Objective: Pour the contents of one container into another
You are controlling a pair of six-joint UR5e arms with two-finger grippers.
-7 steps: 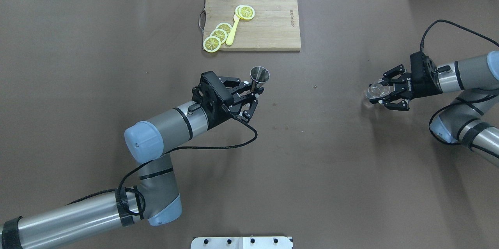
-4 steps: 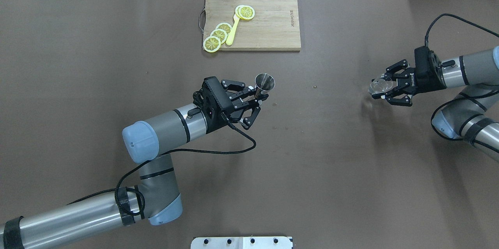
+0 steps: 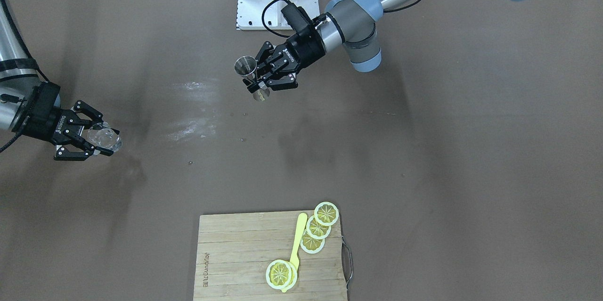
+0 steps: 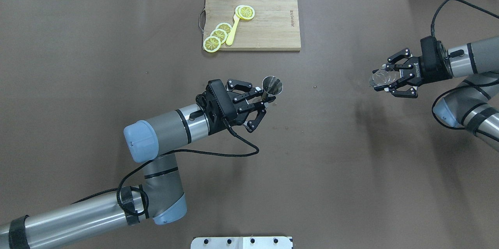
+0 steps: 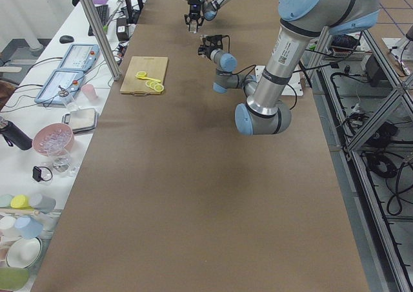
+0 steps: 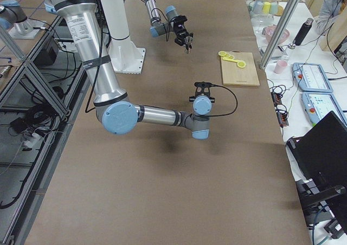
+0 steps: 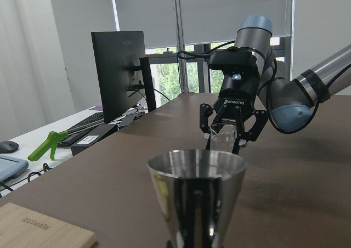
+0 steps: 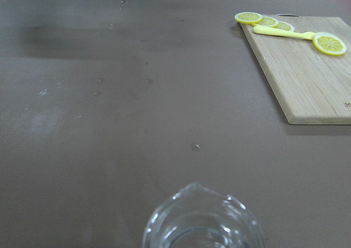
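- Jigger (image 4: 272, 85) of polished steel is held upright above the table (image 4: 97, 85), near its middle; the narrow waist is clamped by the left gripper (image 4: 267, 98), whose fingers are closed tight against it.
- A clear glass cup (image 4: 377, 78) is gripped between the part-closed fingers of the right gripper (image 4: 384, 79), far off to the right and raised off the table.
- The two containers are seen well apart.
- A wooden cutting board (image 4: 269, 27) bearing lemon slices (image 4: 218, 34) and a yellow utensil (image 4: 232, 32) is set at the far edge.
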